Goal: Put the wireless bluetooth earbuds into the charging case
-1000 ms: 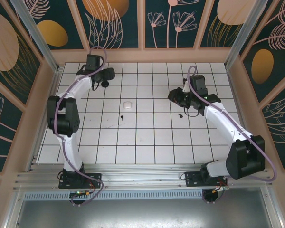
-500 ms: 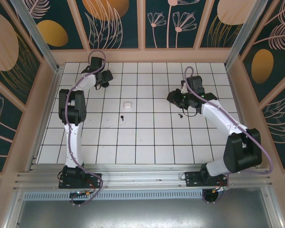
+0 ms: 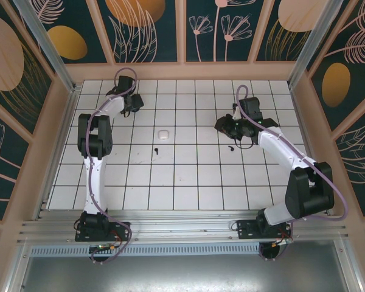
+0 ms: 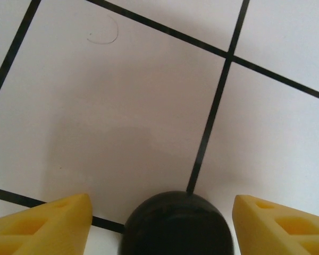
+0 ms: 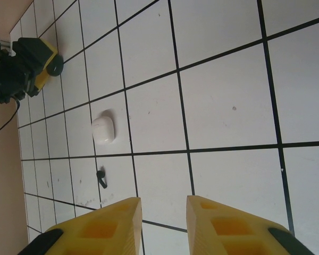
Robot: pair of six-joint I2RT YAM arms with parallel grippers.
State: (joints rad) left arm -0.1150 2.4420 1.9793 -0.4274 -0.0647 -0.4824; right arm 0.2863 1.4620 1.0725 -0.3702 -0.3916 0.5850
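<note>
From above, the task looks barely begun. The white charging case (image 3: 163, 134) lies alone on the tiled floor (image 3: 188, 182), a little left of centre. An earbud (image 3: 156, 148) lies loose just below it, and the other earbud (image 3: 231, 147) lies well apart to the right. That one is just below the right gripper (image 3: 224, 126), while the left gripper (image 3: 132, 106) is far off at the upper left. Both earbuds have yet to be picked up and seated. In the left wrist view, the left gripper (image 4: 162, 204) has its yellow fingers (image 4: 48, 228) wide apart over bare tile, gripping nothing. A dark rounded shape (image 4: 176, 226) sits between them at the bottom edge, clear of both; what it is I cannot tell. In the right wrist view, the right gripper (image 5: 163, 207) shows a narrow gap with only floor in it, so it is empty. The charging case (image 5: 103, 130) sits at left centre and looks shut, so its contents are hidden. The earbud (image 5: 101, 178) lies just below it.
</note>
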